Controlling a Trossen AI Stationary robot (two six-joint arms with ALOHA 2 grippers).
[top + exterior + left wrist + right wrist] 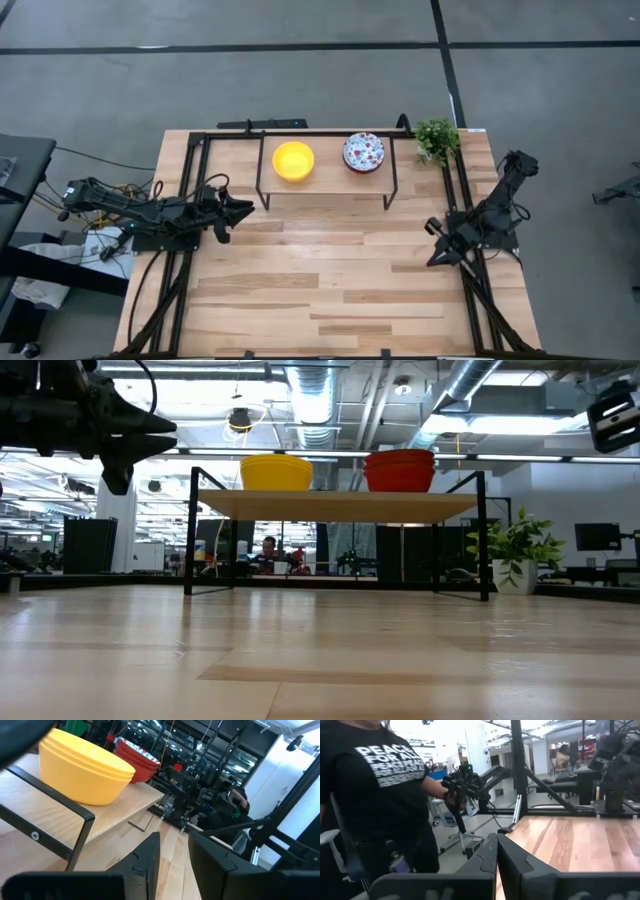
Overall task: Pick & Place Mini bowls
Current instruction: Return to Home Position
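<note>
Two stacks of mini bowls rest by their bases on a raised wooden shelf point(325, 180) at the table's far side. One is a plain yellow stack point(293, 160) point(276, 472) point(85, 767). The other is white floral inside and red outside point(363, 151) point(399, 470) point(137, 760). My left gripper point(250, 210) point(174, 837) hovers near the table's left edge, in front of the shelf's left leg. It points right, past the shelf's front edge, its fingers a narrow gap apart and empty. My right gripper point(437, 255) point(496, 840) hangs by the right edge, shut and empty.
The shelf stands on thin black metal legs point(262, 195) with open room under it. A small green plant point(437, 138) point(515, 545) sits at the far right corner. A person in a black T-shirt point(380, 795) stands beside the table, holding a dark device. Bare wood point(340, 270) fills the middle.
</note>
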